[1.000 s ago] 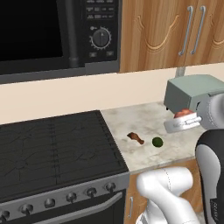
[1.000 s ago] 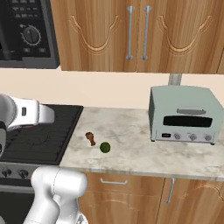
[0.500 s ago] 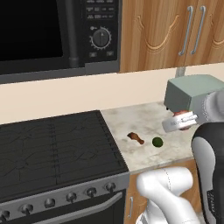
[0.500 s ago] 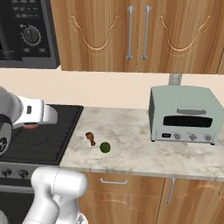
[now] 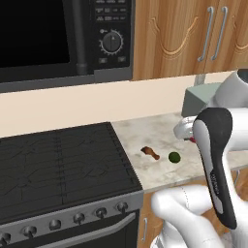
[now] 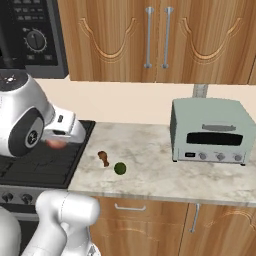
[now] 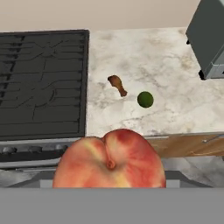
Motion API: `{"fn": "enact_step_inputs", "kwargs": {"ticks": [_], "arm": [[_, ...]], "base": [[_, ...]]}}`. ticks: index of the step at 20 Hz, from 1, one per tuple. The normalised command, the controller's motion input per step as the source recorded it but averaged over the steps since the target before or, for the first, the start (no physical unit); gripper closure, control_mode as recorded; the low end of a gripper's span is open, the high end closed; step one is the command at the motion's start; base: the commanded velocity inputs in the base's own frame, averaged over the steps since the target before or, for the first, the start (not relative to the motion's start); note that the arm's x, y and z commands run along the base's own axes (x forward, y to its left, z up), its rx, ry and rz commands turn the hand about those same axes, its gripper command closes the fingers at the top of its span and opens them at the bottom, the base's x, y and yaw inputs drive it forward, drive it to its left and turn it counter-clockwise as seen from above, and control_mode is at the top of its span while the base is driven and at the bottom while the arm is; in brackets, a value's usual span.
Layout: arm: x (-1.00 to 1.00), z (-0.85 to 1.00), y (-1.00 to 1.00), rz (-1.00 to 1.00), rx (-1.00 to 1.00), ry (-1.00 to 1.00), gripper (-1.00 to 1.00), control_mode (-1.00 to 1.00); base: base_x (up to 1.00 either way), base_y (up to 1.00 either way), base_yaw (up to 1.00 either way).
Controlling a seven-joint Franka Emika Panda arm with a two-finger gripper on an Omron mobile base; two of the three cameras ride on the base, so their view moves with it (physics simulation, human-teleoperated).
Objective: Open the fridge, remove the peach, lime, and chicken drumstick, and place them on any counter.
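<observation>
The chicken drumstick (image 6: pixel 103 158) and lime (image 6: pixel 120 168) are set side by side on the table (image 6: pixel 150 172) — between stove (image 6: pixel 35 160) and toaster oven (image 6: pixel 215 131).

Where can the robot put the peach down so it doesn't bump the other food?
Bare counter lies between the lime and the toaster oven. Near the stove it is crowded: the chicken drumstick sits close beside the lime.

A black stove top (image 5: pixel 58 160) stands beside the marbled bench (image 6: pixel 165 170). Above are wooden cabinets (image 6: pixel 150 37), a black microwave (image 5: pixel 53 34) and a beige wall (image 5: pixel 97 101). A grey-green toaster oven (image 6: pixel 212 131) stands at the right.
</observation>
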Motion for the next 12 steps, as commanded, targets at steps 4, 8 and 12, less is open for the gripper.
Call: {"fn": "enact_step_inputs", "kwargs": {"ticks": [4,8,12], "arm": [[0.88,-0.85,-0.29,-0.07,0.00,0.00,1.00,-1.00],[0.99,-0.82,-0.58,-0.11,-0.02,0.00,1.00,-1.00],[0.90,-0.93,-0.76,-0.15,-0.07,0.00,1.00,-1.00]], "base": [[0.00,0.00,0.00],[0.00,0.00,0.00],[0.00,0.00,0.00]]}}
